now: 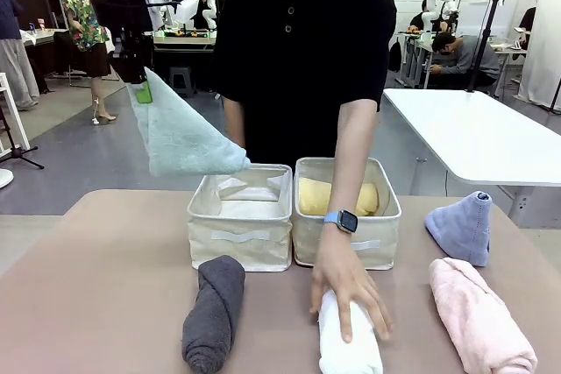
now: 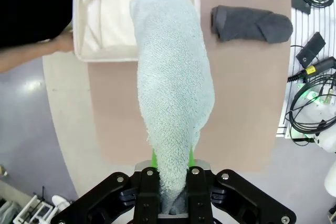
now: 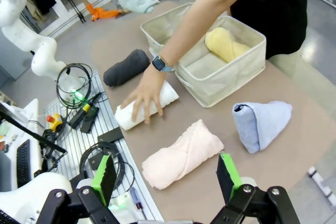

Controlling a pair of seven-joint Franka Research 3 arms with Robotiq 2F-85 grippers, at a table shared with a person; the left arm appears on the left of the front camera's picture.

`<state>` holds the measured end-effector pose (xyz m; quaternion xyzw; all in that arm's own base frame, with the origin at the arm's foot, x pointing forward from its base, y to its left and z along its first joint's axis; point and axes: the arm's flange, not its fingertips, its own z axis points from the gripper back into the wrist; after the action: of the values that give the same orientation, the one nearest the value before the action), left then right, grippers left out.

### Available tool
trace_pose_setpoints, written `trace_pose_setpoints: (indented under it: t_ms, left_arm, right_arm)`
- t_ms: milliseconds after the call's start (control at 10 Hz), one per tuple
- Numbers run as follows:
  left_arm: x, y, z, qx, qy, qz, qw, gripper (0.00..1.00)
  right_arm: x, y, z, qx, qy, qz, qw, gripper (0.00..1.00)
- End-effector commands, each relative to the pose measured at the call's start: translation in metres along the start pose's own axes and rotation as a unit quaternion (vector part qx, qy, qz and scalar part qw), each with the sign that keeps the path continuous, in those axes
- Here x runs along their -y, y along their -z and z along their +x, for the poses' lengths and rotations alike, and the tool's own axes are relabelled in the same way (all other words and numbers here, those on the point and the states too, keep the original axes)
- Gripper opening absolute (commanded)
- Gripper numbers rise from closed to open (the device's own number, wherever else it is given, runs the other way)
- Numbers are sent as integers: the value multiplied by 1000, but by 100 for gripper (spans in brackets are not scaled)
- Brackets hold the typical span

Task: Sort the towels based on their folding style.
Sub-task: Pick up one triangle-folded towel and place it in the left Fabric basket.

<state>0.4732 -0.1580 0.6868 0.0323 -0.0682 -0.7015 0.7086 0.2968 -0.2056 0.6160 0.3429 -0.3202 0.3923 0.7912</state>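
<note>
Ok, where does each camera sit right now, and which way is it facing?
Front: fixed between the arms, facing the person across the table; the left gripper holds the mint towel near the left bin.
Left wrist: looks down its shut fingers along the mint towel to that bin.
Right wrist: past the open right gripper at the pink towel and the person's hand on the white towel.
All share the dark grey towel.

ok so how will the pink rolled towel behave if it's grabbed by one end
Probably floppy: the mint-green towel of similar terry droops from the left jaws. The pink rolled towel looks loosely wound, so an end grab may unroll it. Being a cylinder on the table, it could roll if nudged sideways.
</note>
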Motion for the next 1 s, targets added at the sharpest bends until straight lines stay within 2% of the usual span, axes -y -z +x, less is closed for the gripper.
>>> trace_pose_setpoints:
  t_ms: [0, 300, 500, 900]
  left_arm:
    - [2, 5, 3, 14, 12, -11, 1000, 16]
    - [0, 2, 1, 0, 1, -3, 1000, 16]
    - [-16, 33, 28, -20, 15, 17, 1000, 16]
    - [-34, 82, 64, -42, 30, -2, 999, 16]
  right_arm:
    - [1, 0, 2, 15, -9, 6, 1000, 100]
    - [1, 0, 2, 15, -9, 6, 1000, 100]
    - [1, 0, 2, 15, -9, 6, 1000, 100]
    - [1, 0, 2, 15, -9, 6, 1000, 100]
